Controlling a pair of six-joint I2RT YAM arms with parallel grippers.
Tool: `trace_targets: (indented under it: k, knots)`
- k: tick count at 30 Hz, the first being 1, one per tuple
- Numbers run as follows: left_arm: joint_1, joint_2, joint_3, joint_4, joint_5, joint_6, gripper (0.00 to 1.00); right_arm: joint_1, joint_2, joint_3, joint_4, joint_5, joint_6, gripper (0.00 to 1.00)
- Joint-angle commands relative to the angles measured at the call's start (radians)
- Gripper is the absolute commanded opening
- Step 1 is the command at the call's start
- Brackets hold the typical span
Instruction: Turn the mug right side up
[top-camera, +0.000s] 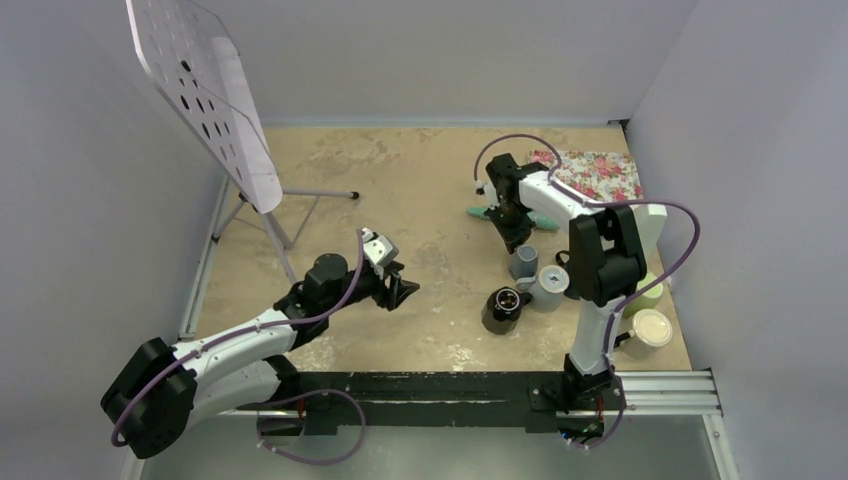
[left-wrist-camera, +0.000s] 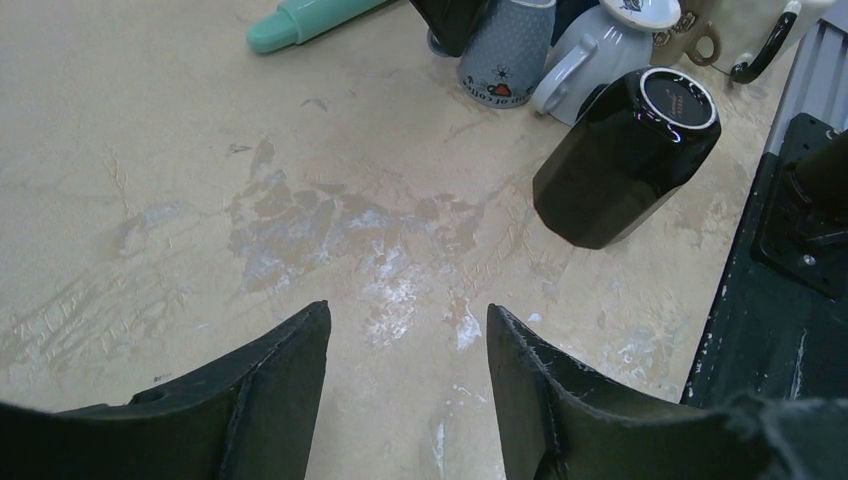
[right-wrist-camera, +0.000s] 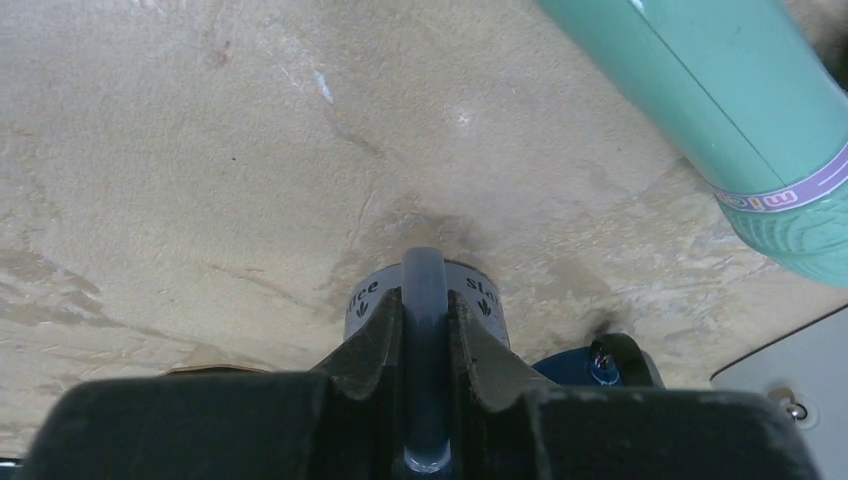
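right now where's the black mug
In the top view the black mug sits right of centre near the front rail, just left of the pale mug, with the grey mug behind it.

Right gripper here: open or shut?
Shut on the mug: the right wrist view shows the right gripper with both fingers pressing its handle.
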Motion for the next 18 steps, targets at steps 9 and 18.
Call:
trace_targets:
  k: [9, 18]
  knots:
    - [0.035, -0.027, 0.117, 0.049, 0.121, -0.177, 0.66, 0.002, -0.394, 0.016, 0.399, -0.364, 0.02, 0.0]
    - [0.068, 0.026, 0.292, 0.051, 0.16, -0.171, 0.72, 0.002, -0.671, -0.274, 0.901, -0.649, 0.206, 0.0]
